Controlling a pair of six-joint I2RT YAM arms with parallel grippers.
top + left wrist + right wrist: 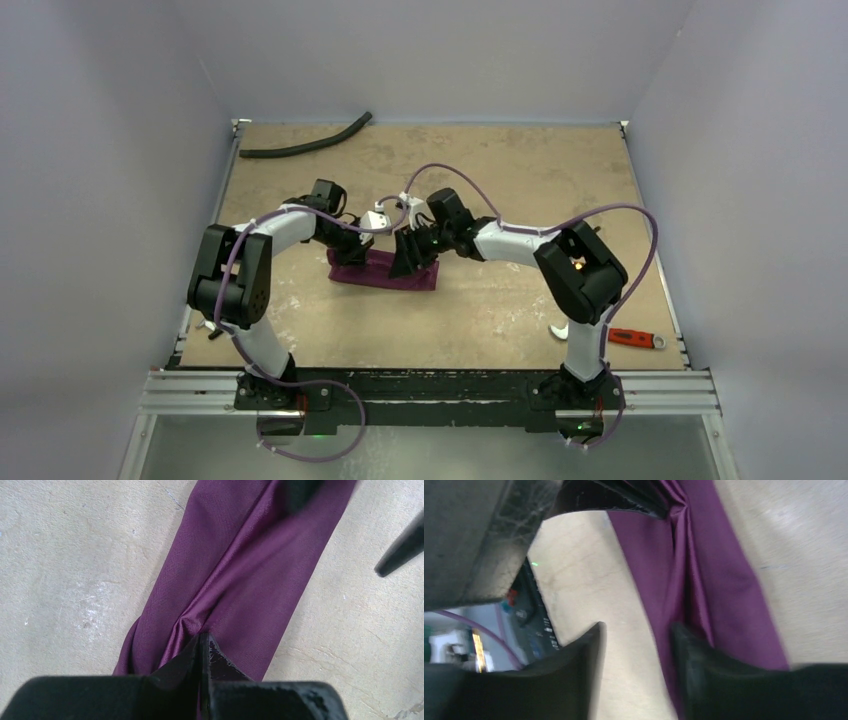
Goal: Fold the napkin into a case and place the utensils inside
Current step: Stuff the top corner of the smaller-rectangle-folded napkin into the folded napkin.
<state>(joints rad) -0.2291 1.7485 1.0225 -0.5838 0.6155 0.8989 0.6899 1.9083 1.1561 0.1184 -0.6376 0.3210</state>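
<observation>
Robot lab booth, plain pale walls point(120, 100) on three sides, worn tan tabletop point(520, 165), left arm point(232, 280) and right arm point(580, 270) bolted to a near-edge metal rail point(430, 392)

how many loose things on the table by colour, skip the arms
purple: 1, the plum-purple folded cloth napkin
black: 1, the long black rubber hose
red: 1, the red-handled tool
total: 3 clearly seen
A small pale thing beside the left arm is too hidden to name, so it is not counted.
</observation>
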